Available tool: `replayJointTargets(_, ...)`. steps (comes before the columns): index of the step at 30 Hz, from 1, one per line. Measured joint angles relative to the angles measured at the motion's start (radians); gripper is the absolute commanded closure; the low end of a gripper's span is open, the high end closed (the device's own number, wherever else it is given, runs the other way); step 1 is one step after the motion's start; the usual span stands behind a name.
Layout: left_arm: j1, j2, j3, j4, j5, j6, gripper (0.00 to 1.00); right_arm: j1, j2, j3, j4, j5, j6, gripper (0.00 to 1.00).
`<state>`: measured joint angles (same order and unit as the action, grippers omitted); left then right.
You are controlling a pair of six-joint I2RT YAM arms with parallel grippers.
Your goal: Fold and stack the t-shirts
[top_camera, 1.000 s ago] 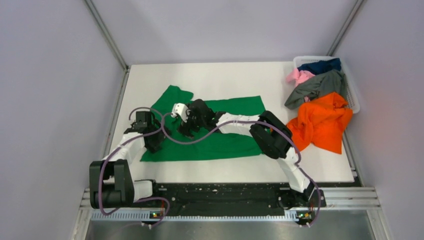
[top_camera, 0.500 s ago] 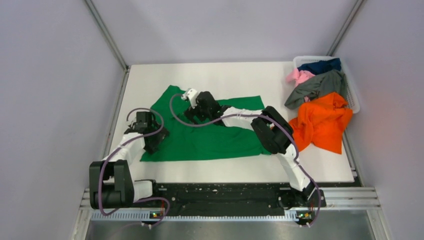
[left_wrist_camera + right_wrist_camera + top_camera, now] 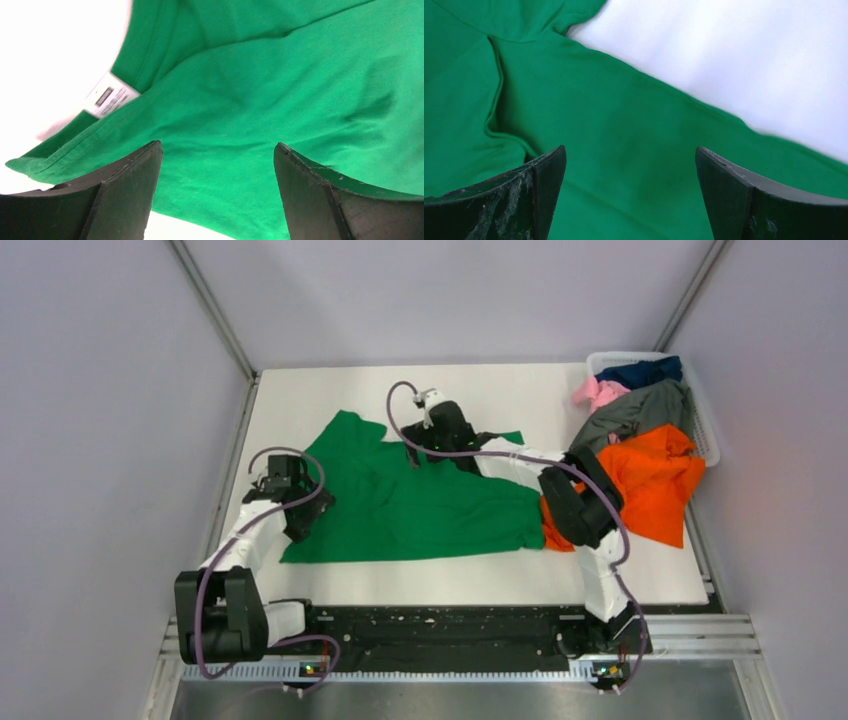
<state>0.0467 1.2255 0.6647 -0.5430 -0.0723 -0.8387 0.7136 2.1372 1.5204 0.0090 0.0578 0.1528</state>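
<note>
Within the last second the right pincer (image 3: 630, 150) has swept from the middle of the green t-shirt (image 3: 420, 505) out to its far edge, and its elbow now hangs over the orange shirt (image 3: 655, 485). The left pincer (image 3: 217, 150) has hardly stirred from the shirt's left side. The green cloth lies on the bench (image 3: 480, 390) as it did, its near-right corner merely out from under the arm now, so I judge this the open right pincer moving away above the cloth: the shirt is being laid out and no fold has been made yet, with the stacking far off. The other shirts wait at the far right, with the grey (image 3: 635, 412), navy (image 3: 640, 370) and pink (image 3: 597, 392) ones heaped in the basket (image 3: 600, 360) and the orange one spilling out of it onto the bench. The overhead view gives this whole layout but hides both sets of fingers under the black wrist housings. The wrist views settle that: each pincer is spread wide with nothing between its jaws, only green cloth below. The left wrist also shows the collar (image 3: 145, 55) and its white label (image 3: 107, 96) just ahead of the fingers, which cannot be made out from above. The right wrist shows a sleeve seam and the shirt's straight edge against bare bench — it sits right at the side edge.
</note>
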Motion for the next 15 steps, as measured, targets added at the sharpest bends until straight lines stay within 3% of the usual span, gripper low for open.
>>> replayJointTargets(8, 0.0, 0.001, 0.169, 0.027, 0.027, 0.028, 0.13, -0.178, -0.419, -0.32, -0.085, -0.018, 0.165, 0.01)
replayJointTargets(15, 0.0, 0.028, 0.171, 0.027, 0.049, 0.048, 0.13, -0.37, -0.916, -0.728, -0.365, 0.127, 0.311, 0.01)
